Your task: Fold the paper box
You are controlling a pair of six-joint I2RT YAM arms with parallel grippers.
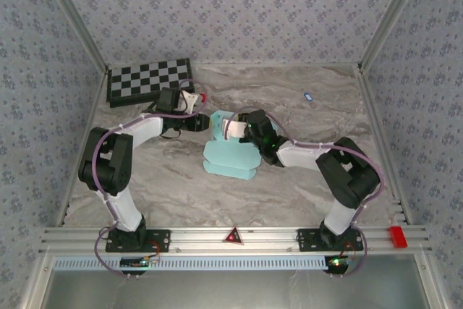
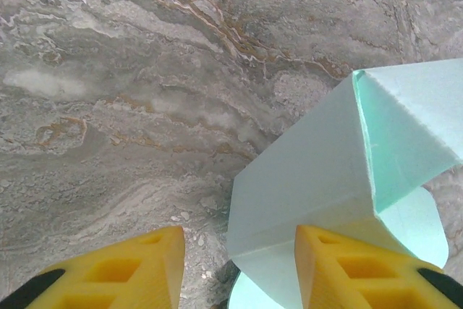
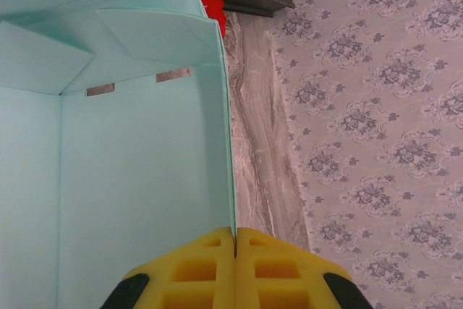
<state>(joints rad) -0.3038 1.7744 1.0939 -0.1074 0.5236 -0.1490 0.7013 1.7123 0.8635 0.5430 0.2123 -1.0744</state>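
A half-folded, pale blue paper box point(image 1: 230, 155) sits at the middle of the table point(image 1: 311, 113). The right gripper point(image 3: 235, 247) pinches its side wall. The left gripper point(image 2: 239, 236) has its jaws spread over one corner.

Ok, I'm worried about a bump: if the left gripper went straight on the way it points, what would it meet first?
Most likely the paper box: one finger of the left gripper lines up with its near wall, the other faces bare table.
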